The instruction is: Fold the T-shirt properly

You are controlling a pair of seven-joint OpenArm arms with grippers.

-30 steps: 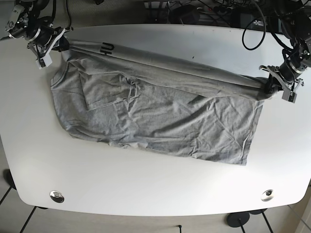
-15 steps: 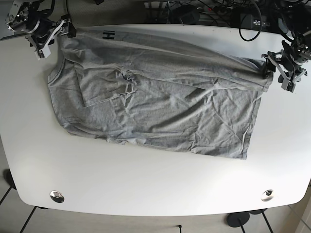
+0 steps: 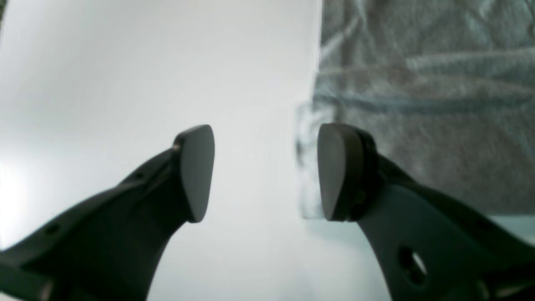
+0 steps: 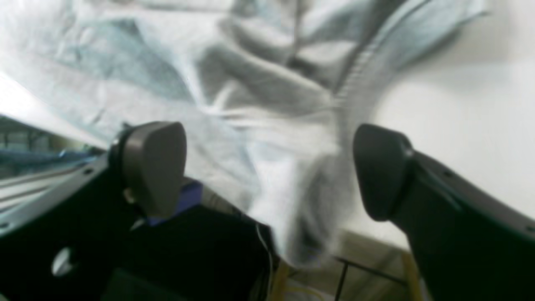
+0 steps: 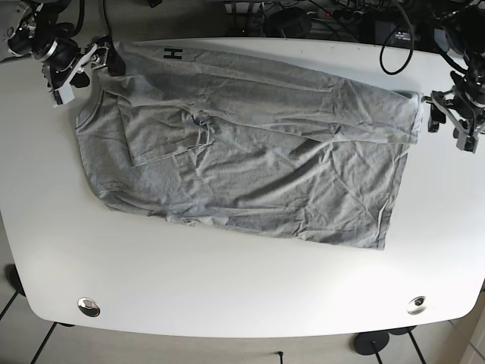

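A grey cotton T-shirt (image 5: 250, 144) is lying spread across the far half of a white rounded table (image 5: 242, 288), its long upper edge running along the far edge from the far-left corner toward the right edge. The cloth is lying rumpled, with a doubled-over panel near the left end and shallow creases fanning across the body.

The left gripper (image 5: 455, 114) is sitting at the right edge of the table, just beside the shirt's corner; in its wrist view the two dark pads (image 3: 196, 171) are standing apart with only bare table between them and the hem lying just beside the right-hand pad, so it is holding nothing. The right gripper (image 5: 68, 64) is hovering at the far-left corner, its fingers (image 4: 154, 165) likewise spread wide, with the ribbed seam and loose grey folds of the shirt lying between and beyond them but not pinched.

The fabric is looking light, limp and thin, the sort that is likely to sag, stretch and drag wrinkles along wherever it is lifted. Pinching at stitched edges — a hem, shoulder seam or corner — is probably giving the surest hold, since a single flat layer in mid-panel would be hard to pick off the smooth tabletop. Lifting two corners together should keep the fold line straight.
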